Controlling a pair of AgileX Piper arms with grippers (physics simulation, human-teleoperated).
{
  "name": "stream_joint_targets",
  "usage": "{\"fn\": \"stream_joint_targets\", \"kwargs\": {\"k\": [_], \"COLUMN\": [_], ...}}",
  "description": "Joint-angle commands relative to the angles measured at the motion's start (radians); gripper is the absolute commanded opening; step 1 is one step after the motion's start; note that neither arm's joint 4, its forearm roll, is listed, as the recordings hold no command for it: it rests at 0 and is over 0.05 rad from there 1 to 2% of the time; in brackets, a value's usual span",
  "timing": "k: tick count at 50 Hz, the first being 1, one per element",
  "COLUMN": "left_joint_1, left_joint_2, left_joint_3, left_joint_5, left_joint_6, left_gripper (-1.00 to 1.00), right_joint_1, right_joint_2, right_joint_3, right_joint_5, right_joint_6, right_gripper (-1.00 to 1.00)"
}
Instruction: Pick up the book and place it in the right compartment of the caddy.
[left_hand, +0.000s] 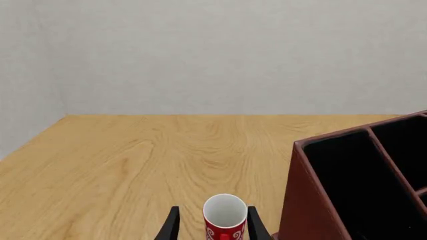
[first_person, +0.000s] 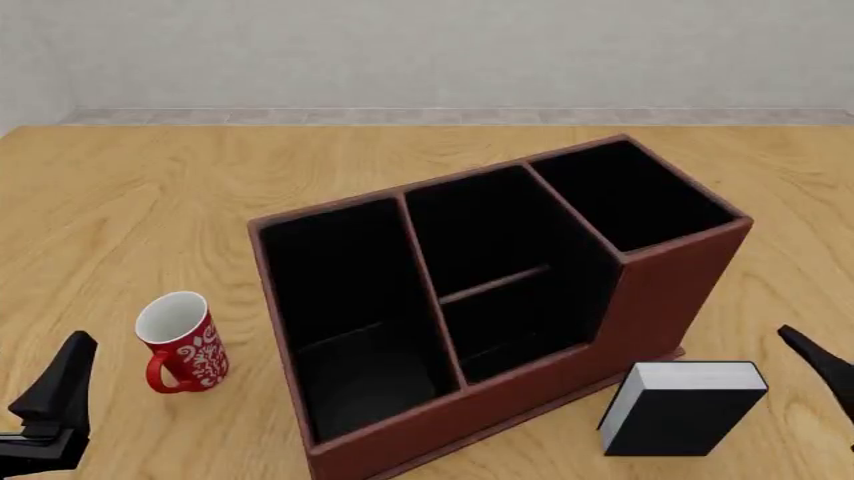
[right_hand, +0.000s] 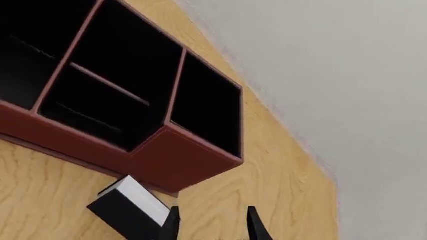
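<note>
The black book (first_person: 681, 408) with white page edges stands on the table just in front of the caddy's (first_person: 400, 430) right end. It also shows in the right wrist view (right_hand: 123, 210), beside one finger and outside the jaws. My right gripper (right_hand: 212, 227) is open and empty, low at the front right (first_person: 821, 365), right of the book. The right compartment (first_person: 627, 195) is the small tall section, empty; it also shows in the right wrist view (right_hand: 207, 107). My left gripper (left_hand: 215, 231) is open and empty at the front left (first_person: 56, 395).
A red patterned mug (first_person: 180, 342) stands upright left of the caddy, just ahead of my left gripper; in the left wrist view the mug (left_hand: 225, 216) shows between the fingers. The caddy's long left section (first_person: 340, 300) and divided middle section (first_person: 501, 270) are empty.
</note>
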Motion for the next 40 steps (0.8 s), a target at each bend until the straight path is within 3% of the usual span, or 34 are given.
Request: {"fn": "stream_joint_targets", "kwargs": {"k": [1,14,18,19,27,40], "left_joint_1": [0.000,0.000,0.000,-0.001,0.013,0.016], "left_joint_2": [0.000,0.000,0.000,-0.001,0.014,0.011], "left_joint_3": [0.000,0.000,0.000,0.003,0.008,0.009], "left_joint_5": [0.000,0.000,0.000,-0.003,-0.018,-0.015], "left_joint_6": [0.000,0.000,0.000,0.001,-0.003,-0.003], "left_gripper": [1.00,1.00,1.00,1.00,1.00,1.00], "right_joint_1": [0.008,0.021,0.027,0.050,0.044,0.100], "right_joint_2": [0.107,0.183,0.193,0.203,0.206,0.204], "right_joint_3": [-0.041,-0.052,-0.047,-0.049,-0.009,0.025], "right_joint_5": [0.037,0.064,0.058,0.064,0.072,0.121], "right_joint_6": [-0.066,-0.121,-0.114,-0.090,-0.103,-0.064], "right_gripper": [1.00,1.00,1.00,1.00,1.00,1.00]}}
